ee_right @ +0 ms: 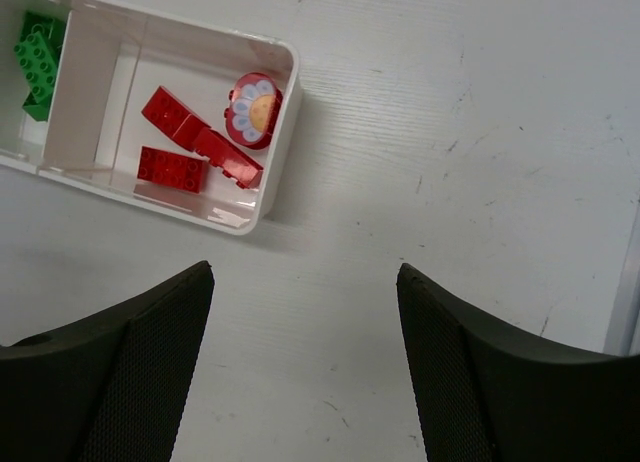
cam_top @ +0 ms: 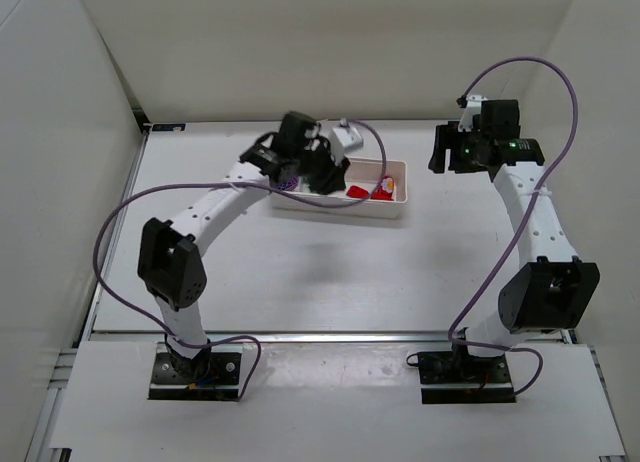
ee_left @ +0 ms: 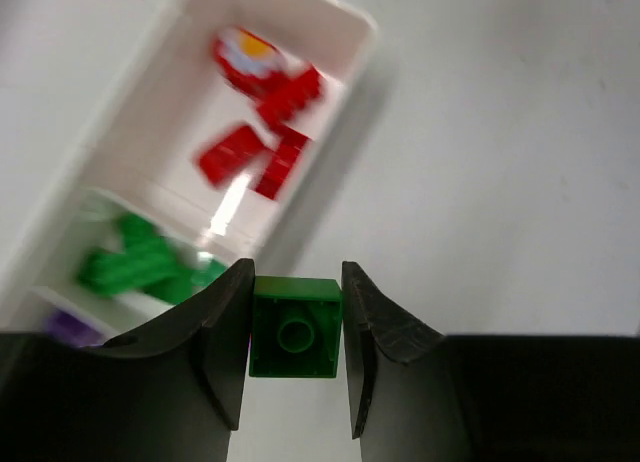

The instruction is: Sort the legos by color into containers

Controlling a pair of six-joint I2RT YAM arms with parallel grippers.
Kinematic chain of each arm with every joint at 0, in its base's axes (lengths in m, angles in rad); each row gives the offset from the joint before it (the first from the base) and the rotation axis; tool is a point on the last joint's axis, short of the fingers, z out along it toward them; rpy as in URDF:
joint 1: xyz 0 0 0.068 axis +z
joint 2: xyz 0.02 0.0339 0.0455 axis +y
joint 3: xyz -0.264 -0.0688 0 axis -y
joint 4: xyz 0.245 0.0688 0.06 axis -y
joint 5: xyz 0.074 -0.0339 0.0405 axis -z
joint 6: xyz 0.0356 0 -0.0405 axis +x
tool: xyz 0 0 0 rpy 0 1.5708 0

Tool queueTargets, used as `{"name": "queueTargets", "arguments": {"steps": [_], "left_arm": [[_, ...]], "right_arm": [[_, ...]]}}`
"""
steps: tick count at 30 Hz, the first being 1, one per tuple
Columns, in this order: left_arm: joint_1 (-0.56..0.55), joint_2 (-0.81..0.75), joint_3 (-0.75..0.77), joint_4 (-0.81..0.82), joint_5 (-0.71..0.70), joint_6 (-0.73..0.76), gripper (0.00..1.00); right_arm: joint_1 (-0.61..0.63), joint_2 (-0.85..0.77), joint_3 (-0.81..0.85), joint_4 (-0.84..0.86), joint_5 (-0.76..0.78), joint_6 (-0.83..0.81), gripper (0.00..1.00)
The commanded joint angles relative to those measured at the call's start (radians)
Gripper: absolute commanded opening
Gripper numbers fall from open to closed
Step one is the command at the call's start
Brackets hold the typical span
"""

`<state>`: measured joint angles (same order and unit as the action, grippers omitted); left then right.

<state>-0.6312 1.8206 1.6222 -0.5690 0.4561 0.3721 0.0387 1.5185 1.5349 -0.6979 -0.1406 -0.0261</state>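
Left gripper (ee_left: 295, 280): I log it clamped on one green lego (ee_left: 295, 327), a square brick with its hollow underside facing the wrist camera. It is held high in the air, well above the walls of the white tray (ee_left: 352, 42).

Tray, middle compartment: a pile of green legos (ee_left: 140, 262).

Tray, end compartment on one side of it: red legos (ee_left: 262, 132) and a round red piece with a flower face (ee_left: 245, 57).

Tray, opposite end compartment: something purple (ee_left: 70, 327), which I see only blurred.

Right gripper (ee_right: 305, 272): I log its fingers wide apart and holding nothing, over the bare table (ee_right: 480, 132), beyond the tray's red end.
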Motion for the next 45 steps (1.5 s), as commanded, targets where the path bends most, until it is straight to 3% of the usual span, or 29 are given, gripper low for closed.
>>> {"name": "queueTargets", "arguments": {"steps": [1,12,22,27,28,31,32,34,39,45], "left_arm": [[0.069,-0.057,0.128,-0.061,-0.012,-0.024,0.22],[0.271,0.236,0.350,-0.115,-0.007,-0.070,0.20],[0.277,0.433,0.544,-0.138,0.058,-0.104,0.19],[0.261,0.462,0.562,-0.140,0.062,-0.104,0.20],[0.257,0.467,0.564,-0.140,0.061,-0.104,0.22],[0.251,0.477,0.559,-0.144,0.046,-0.095,0.58],[0.251,0.480,0.558,-0.144,0.039,-0.091,0.78],[0.248,0.488,0.558,-0.154,0.021,-0.091,1.00],[0.263,0.485,0.633,-0.195,-0.053,-0.171,0.99],[0.367,0.341,0.662,-0.244,0.027,-0.294,0.99]], "right_arm": [[0.024,0.025,0.014,0.049,-0.048,-0.011,0.77],[0.036,0.112,0.113,0.034,-0.054,-0.038,0.77],[0.039,0.149,0.128,0.040,-0.037,-0.038,0.78],[0.040,0.163,0.128,0.040,-0.033,-0.043,0.78],[0.040,0.164,0.128,0.040,-0.031,-0.041,0.78],[0.040,0.170,0.134,0.037,-0.031,-0.046,0.78],[0.040,0.177,0.136,0.037,-0.031,-0.046,0.78],[0.040,0.180,0.139,0.037,-0.030,-0.052,0.78],[0.030,0.172,0.099,0.064,-0.048,-0.073,0.80],[-0.036,0.158,0.044,0.080,-0.197,-0.152,0.81]]}}
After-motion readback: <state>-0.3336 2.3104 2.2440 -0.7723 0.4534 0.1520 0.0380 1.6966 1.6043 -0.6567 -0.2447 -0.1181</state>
